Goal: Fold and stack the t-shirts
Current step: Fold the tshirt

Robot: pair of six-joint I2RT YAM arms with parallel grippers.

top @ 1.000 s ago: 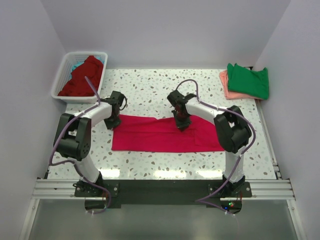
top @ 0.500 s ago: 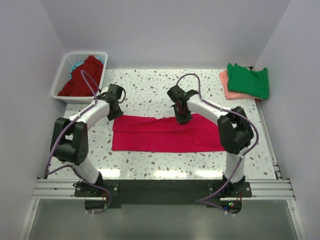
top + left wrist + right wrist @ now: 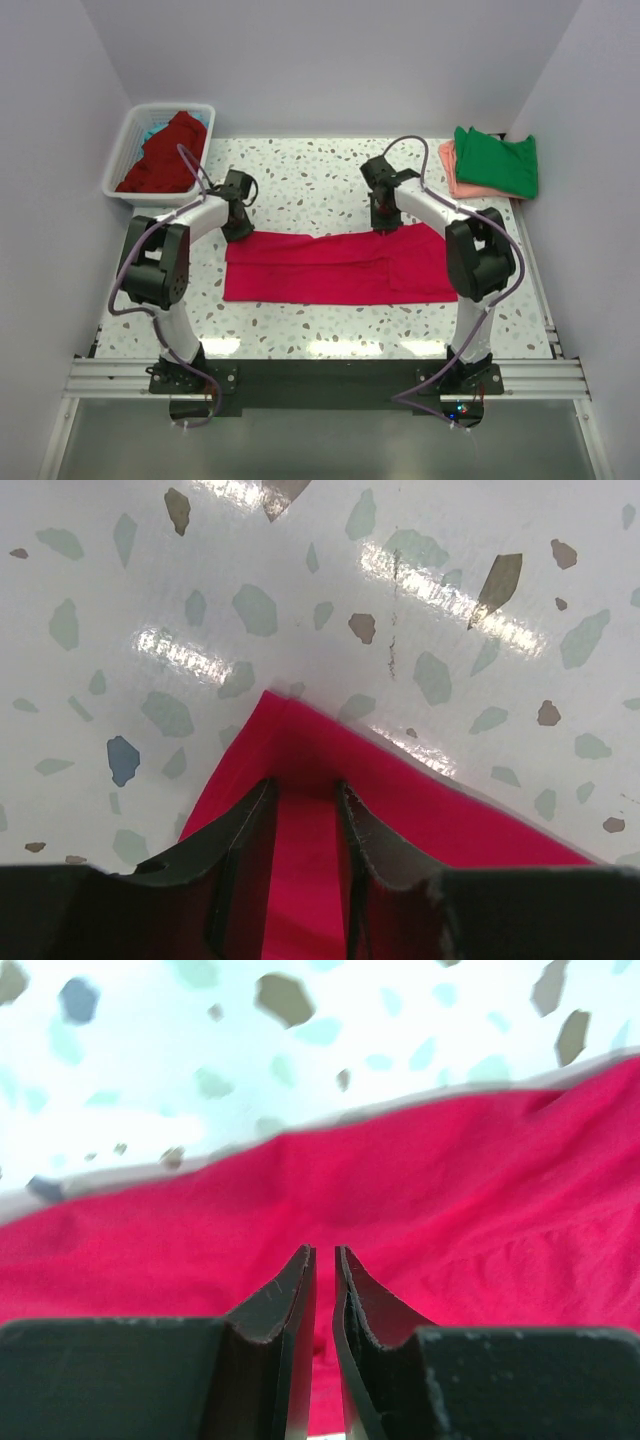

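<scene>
I see left gripper (image 3: 305,786) spread a little over corner of bright pink t-shirt (image 3: 330,268), pinching nothing. Right gripper (image 3: 324,1253) nearly pressed together, thin gap, above same shirt's far edge.

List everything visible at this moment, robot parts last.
crimson-pink t-shirt: 1, folded strip, table centre
dark red t-shirt: 1, in basket
teal cloth: 1, peeking from under it
green t-shirt: 1, far right corner, topmost
salmon-pink t-shirt: 1, beneath the green
basket: 1, white, far left corner
table: 1, white, speckled
left tool: 1, black, jaws apart over crimson shirt's corner
right tool: 1, black, jaws nearly together, shirt's far edge
</scene>
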